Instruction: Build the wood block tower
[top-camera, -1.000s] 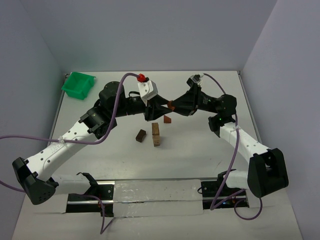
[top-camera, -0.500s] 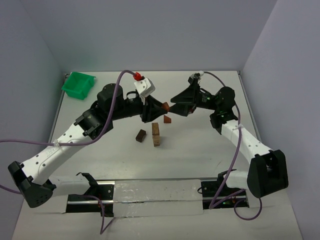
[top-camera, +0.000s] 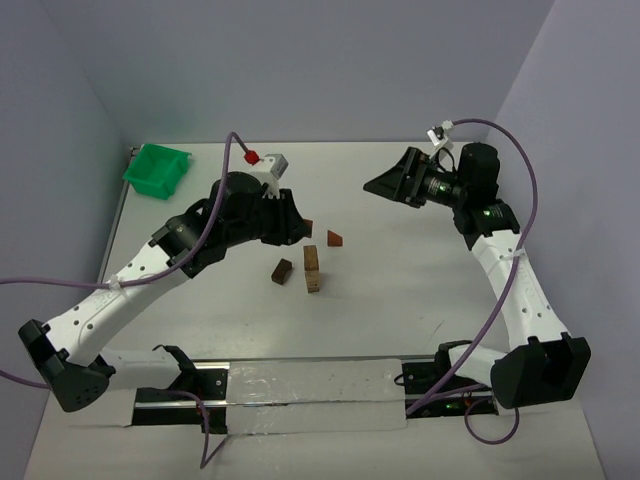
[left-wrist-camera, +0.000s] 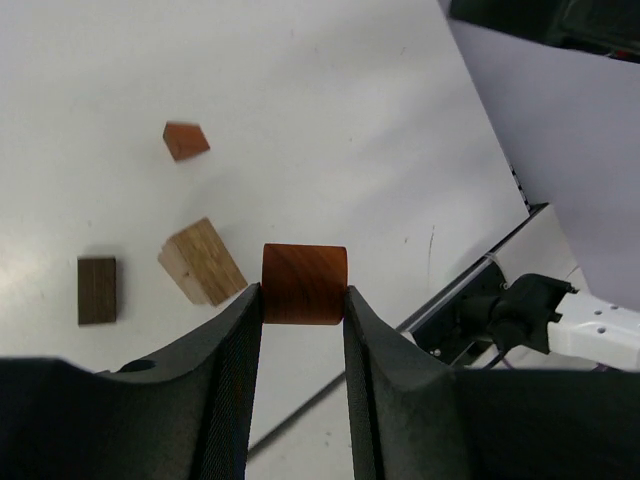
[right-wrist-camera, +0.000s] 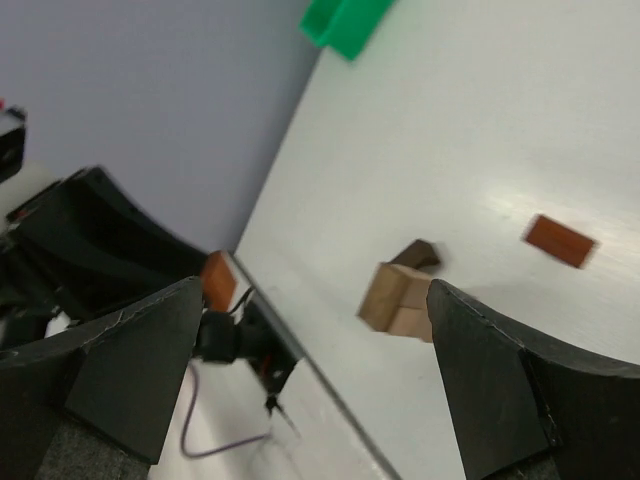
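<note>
We see the left gripper (left-wrist-camera: 304, 300) pinching a reddish-brown block (left-wrist-camera: 304, 278), held above the table (top-camera: 400, 285) near the centre of the top view. The right gripper (top-camera: 374, 186) is raised at upper right, jaws spread wide. The tower (top-camera: 312, 268) of tan blocks stands at centre. A dark brown block (top-camera: 281, 271) lies just left of it, and a reddish wedge (top-camera: 332, 238) lies just above it in the frame.
</note>
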